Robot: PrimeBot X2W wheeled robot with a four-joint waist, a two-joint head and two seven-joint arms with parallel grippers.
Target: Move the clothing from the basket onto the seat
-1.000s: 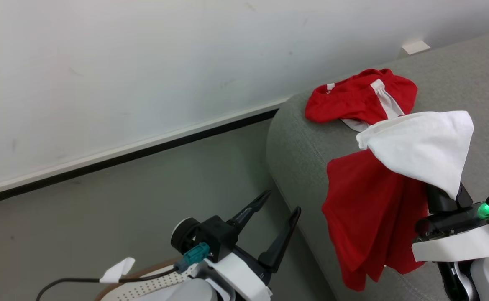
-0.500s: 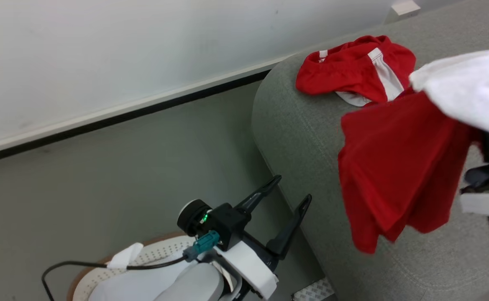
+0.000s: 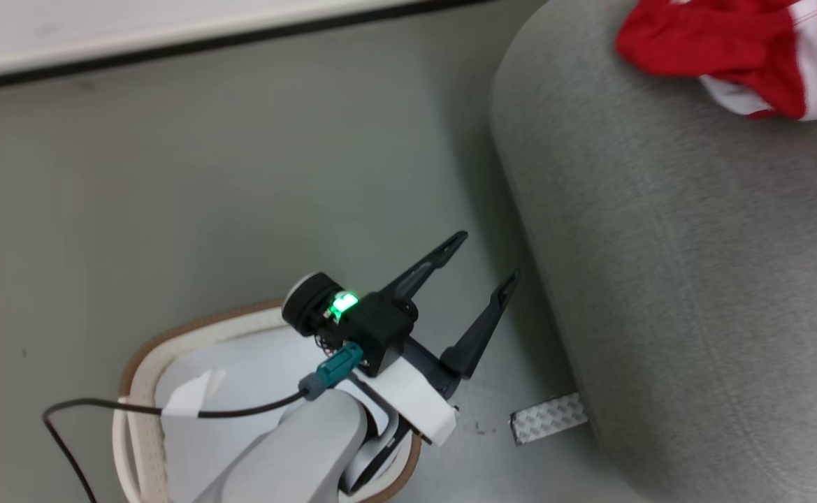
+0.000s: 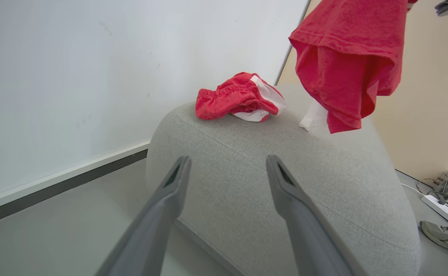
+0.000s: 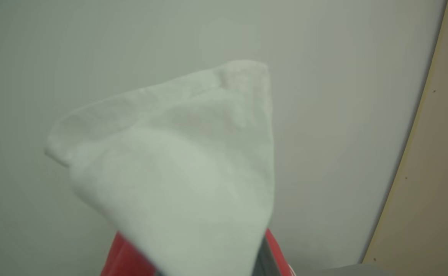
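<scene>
One red garment (image 4: 239, 97) lies on seat (image 4: 285, 180), far end. Second garment (image 4: 342, 57) hangs in air over seat's right side, not yet set down. Right gripper (image 5: 261, 257) is clamped tight on it, with the white panel draped over the fingers. Left gripper (image 3: 486, 257) spread wide, empty, by basket (image 3: 170, 337). Basket shows pale cloth (image 3: 254, 356), no red visible. Probably nearly done, only the drop remains.

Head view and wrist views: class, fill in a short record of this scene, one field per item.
seat: grey, rounded edge
crumpled garment: red and white, lying on the seat
hanging garment: red, held up over the seat
basket: on the floor, under the left arm
left gripper: open, empty
right gripper: shut on hanging garment
</scene>
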